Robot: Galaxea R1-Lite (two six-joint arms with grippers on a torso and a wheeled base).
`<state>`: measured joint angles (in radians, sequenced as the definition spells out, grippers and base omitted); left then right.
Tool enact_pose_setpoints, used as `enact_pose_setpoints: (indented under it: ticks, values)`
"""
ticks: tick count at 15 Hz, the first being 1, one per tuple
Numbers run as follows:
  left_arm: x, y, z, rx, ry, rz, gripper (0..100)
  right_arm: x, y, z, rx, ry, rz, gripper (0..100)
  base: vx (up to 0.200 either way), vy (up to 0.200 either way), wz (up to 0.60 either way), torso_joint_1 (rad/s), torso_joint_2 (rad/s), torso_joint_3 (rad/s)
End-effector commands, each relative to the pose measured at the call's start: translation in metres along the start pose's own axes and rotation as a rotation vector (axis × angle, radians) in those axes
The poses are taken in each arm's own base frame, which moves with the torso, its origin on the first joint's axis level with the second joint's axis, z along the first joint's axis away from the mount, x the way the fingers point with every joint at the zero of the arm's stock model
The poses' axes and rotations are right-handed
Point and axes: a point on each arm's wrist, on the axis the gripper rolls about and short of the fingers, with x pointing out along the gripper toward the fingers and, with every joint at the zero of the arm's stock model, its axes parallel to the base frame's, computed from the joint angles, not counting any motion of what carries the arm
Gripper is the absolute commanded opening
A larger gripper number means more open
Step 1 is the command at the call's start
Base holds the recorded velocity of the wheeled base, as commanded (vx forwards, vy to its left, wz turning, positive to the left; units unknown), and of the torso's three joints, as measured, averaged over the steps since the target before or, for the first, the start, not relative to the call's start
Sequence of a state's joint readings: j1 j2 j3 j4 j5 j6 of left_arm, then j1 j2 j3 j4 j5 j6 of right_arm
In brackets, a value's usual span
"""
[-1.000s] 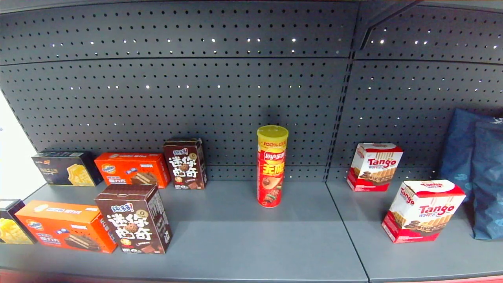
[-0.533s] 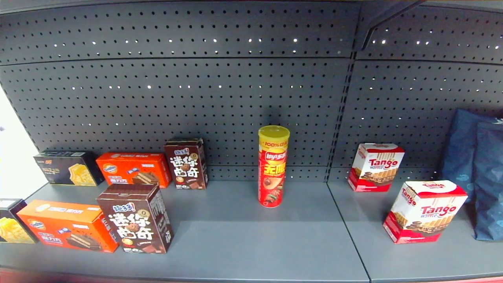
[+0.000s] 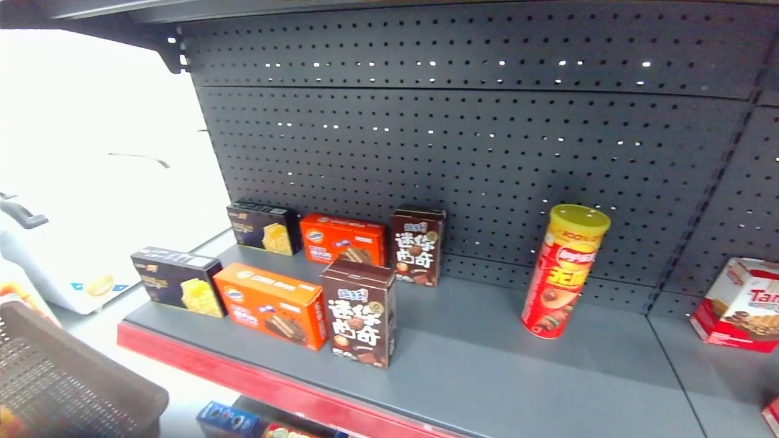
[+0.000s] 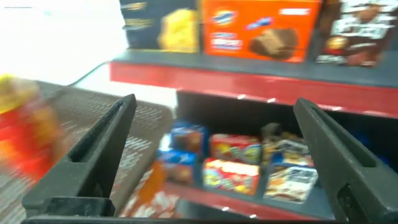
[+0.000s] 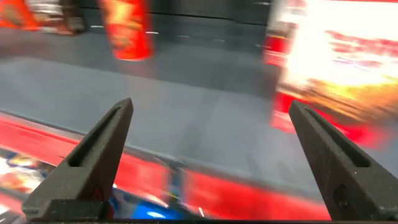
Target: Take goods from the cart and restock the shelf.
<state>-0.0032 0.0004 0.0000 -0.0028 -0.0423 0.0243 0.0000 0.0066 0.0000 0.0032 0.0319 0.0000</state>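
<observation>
The grey shelf [image 3: 487,377] holds a red chips can with a yellow lid [image 3: 563,271], two brown boxes [image 3: 359,313], two orange boxes [image 3: 271,304], two black boxes [image 3: 176,280] and a red-and-white wafer box [image 3: 739,304]. A dark mesh cart basket [image 3: 61,377] sits low at the left. My left gripper [image 4: 211,168] is open with nothing in it, in front of the shelf's red edge [image 4: 249,84], with the cart mesh [image 4: 81,118] and a blurred red-and-yellow item [image 4: 25,137] beside it. My right gripper [image 5: 211,162] is open and empty before the shelf board [image 5: 155,93], facing the chips can [image 5: 127,28] and a wafer box [image 5: 339,68].
Under the red edge, a lower shelf carries several small packs [image 4: 236,165], also seen as a blue pack [image 3: 228,420]. A white appliance [image 3: 55,255] stands left of the shelf. Bare shelf board lies between the brown boxes and the chips can, and in front of the can.
The head camera has swung left, so the whole shelf picture shifted right and the cart basket and white appliance came into view. The goods on the shelf have kept their places.
</observation>
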Motion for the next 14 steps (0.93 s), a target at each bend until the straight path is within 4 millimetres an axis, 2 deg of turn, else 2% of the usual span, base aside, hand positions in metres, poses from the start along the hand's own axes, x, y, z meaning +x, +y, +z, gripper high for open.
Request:
enact_pose_setpoints:
  ticks: [1,9,11,12,13,14]
  values:
    - [0.0,0.0,0.0,0.005,0.001,-0.002,100,0.0,0.0,0.0,0.0,0.001,0.0,100,0.0,0.0,0.6,0.002,0.0,0.007]
    - [0.0,0.0,0.0,0.0,0.001,0.003,100,0.0,0.0,0.0,0.002,0.001,0.0,100,0.0,0.0,0.6,0.004,0.0,0.001]
    - [0.0,0.0,0.0,0.006,-0.001,0.006,100,0.0,0.0,0.0,0.002,0.001,0.0,100,0.0,0.0,0.0,0.0,0.0,0.0]
    - [-0.001,0.0,0.005,0.012,-0.022,0.002,100,0.0,0.0,0.0,0.002,0.001,0.0,100,0.0,0.0,0.0,0.0,0.0,0.0]
    - [-0.008,0.0,0.027,0.03,-0.087,-0.003,100,0.0,0.0,0.0,0.002,0.001,0.0,100,0.0,0.0,0.0,0.0,0.0,0.0]
    - [-0.012,0.001,0.047,0.029,-0.076,-0.013,100,0.0,0.0,0.0,0.002,0.001,0.0,100,0.0,0.0,0.0,0.0,0.0,0.0]
